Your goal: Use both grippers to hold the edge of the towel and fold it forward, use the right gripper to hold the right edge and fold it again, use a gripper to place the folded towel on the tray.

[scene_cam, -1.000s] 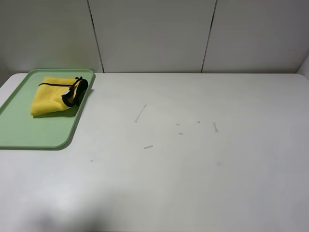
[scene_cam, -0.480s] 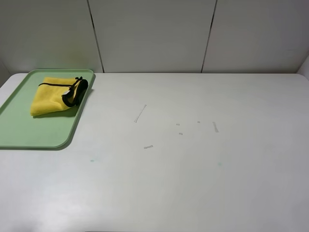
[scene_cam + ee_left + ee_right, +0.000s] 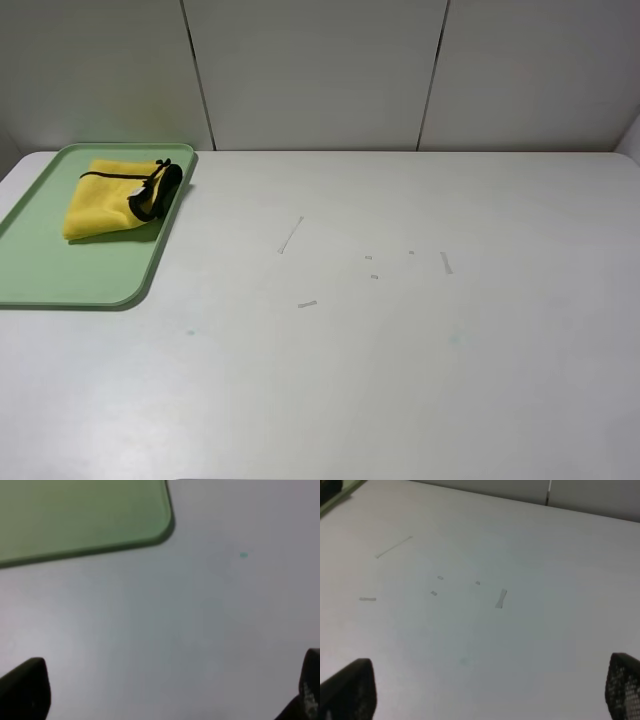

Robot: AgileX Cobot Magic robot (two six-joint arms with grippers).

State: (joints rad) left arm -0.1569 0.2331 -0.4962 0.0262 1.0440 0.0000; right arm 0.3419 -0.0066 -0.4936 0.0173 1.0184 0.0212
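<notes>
White tabletop (image 3: 400,380) is lying mostly bare; the folded towel (image 3: 108,197) is resting on the tray (image 3: 60,275), so placement looks finished; both grippers (image 3: 165,690) (image 3: 490,690) are hanging wide apart, gripping nothing, judged free to retreat.

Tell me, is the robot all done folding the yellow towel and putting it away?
It looks done. The fluffy yellow towel with black trim lies folded into a small bundle on the flat pale green plastic tray. Nothing is in hand: the left gripper and right gripper are both open over the bare white table, away from the towel. Nothing seems left, though the fold is a bit bunched at its right side.
</notes>
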